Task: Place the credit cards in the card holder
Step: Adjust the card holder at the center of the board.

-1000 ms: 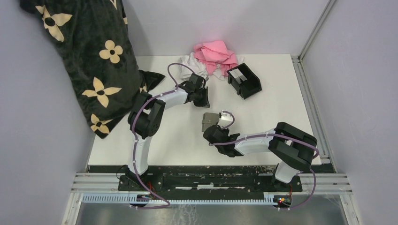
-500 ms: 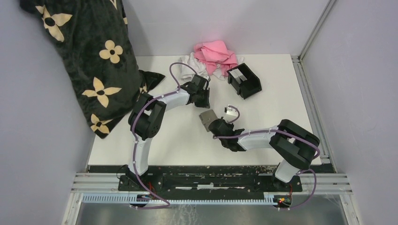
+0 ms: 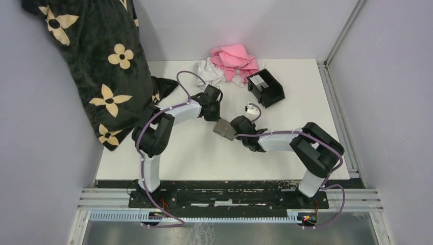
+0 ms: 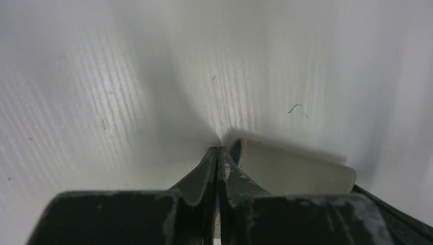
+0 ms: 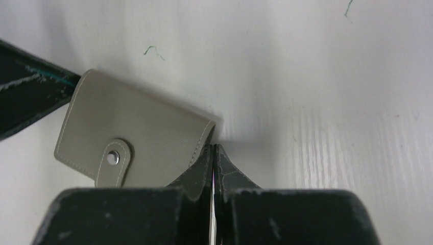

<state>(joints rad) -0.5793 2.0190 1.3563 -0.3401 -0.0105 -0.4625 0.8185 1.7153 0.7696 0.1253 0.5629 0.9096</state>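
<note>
Top view: an open black box sits upper right of centre on the bench (image 3: pixel 306 112). The left tool (image 3: pixel 218 118) and right tool (image 3: pixel 231 128) meet at the grey wallet (image 3: pixel 222 127) mid-frame. Left wrist: the left tool is pinched shut, with the wallet at lower right. Right wrist: the right tool is shut too, its tips against the wallet's edge.

Wallet (image 3: pixel 223 127) at centre, open black box behind-right of it, cloths (image 3: pixel 231 64) just left of the box

Just left of the right claw (image 5: pixel 213 149), whose black plastic fingers (image 5: pixel 234 172) look dull and scuffed, lies a grey wallet (image 5: pixel 138 130) of smooth, matt, leather-like material with stitched edges and a shiny metal snap (image 5: pixel 113 158), on a white, matt worktop (image 5: pixel 332 102) marked with fine ridges.
</note>
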